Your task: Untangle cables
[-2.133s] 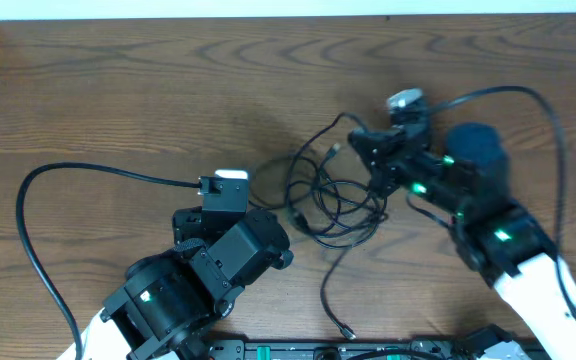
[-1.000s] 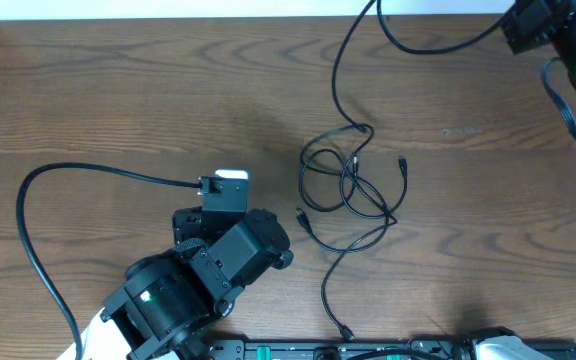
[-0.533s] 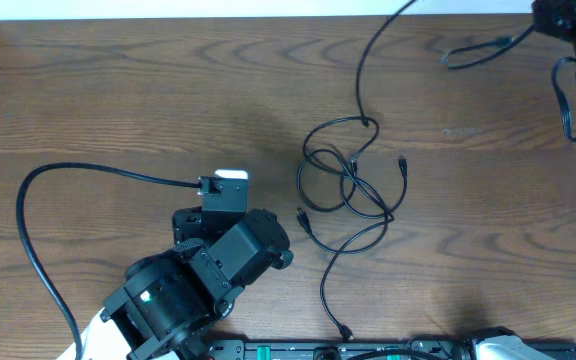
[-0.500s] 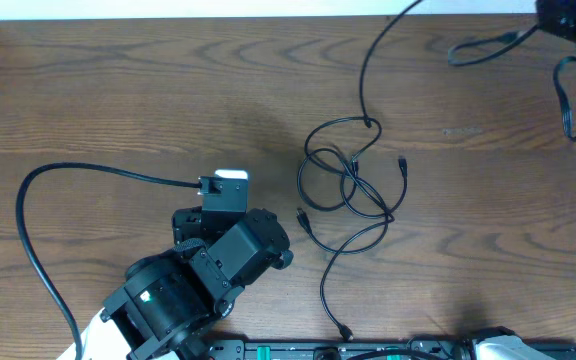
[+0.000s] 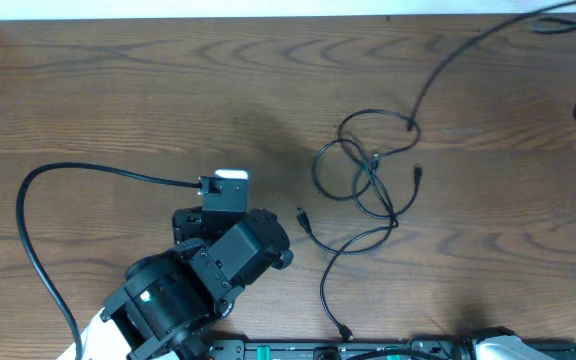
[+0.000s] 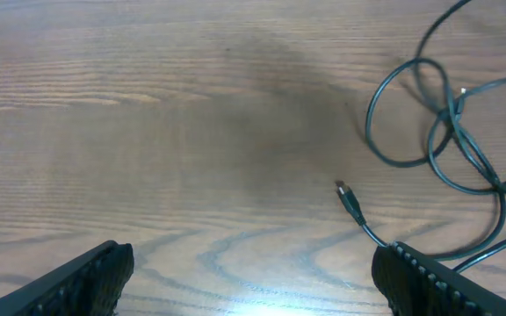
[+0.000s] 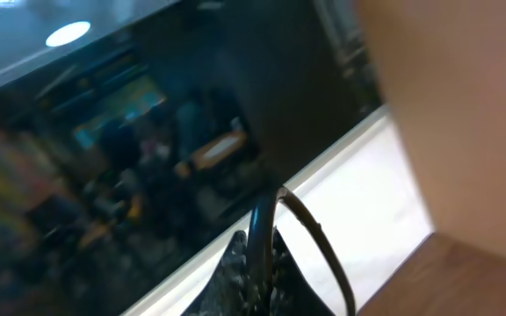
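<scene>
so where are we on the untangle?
Done: nothing fully free. In hand: right end effector grips one cord that runs up out of the knot toward top right. To do: loops overlap in the knot, a plug end lies loose beside it, left end effector open, holding nothing.

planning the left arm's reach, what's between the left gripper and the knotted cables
Bare table and one loose plug end, seen in the left wrist view between left gripper and cables.
</scene>
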